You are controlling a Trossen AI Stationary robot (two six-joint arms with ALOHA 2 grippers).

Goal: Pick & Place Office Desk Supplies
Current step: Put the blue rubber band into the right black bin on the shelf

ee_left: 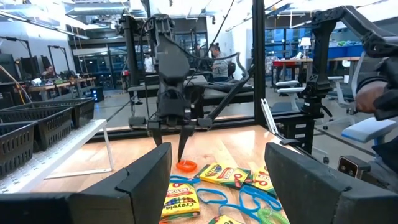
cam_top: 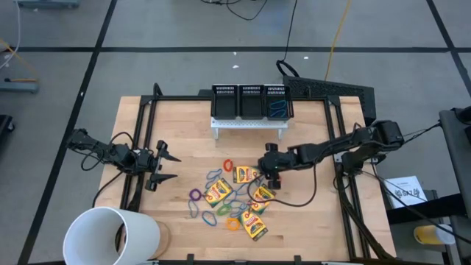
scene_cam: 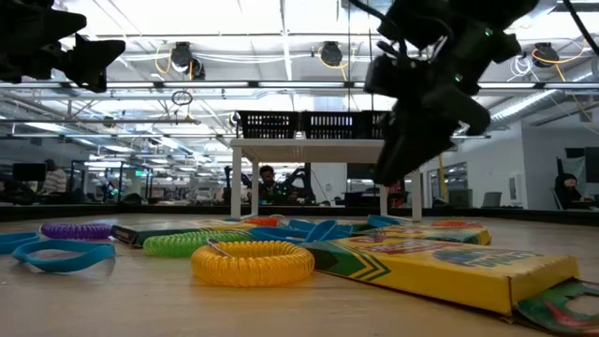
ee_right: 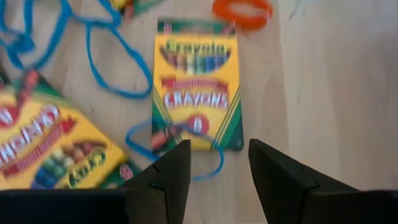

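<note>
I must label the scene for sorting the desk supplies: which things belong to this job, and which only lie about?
Job: flat yellow-and-green crayon boxes, thin coloured rubber-band loops, open right pincer above them.
Lying about: large white cup, black mesh bins, white rack.

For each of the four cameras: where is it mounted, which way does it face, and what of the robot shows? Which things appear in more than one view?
High: overhead, looking straight down on the table; both arms, left gripper open, right gripper above the crayon boxes.
Low: table height, looking level across the supplies to the bins; right gripper hangs from above.
Left wrist: looks past its own fingers across the table at the right gripper.
Right wrist: looks down past its fingers at a crayon box.
Shared: that box and the orange band.
</note>
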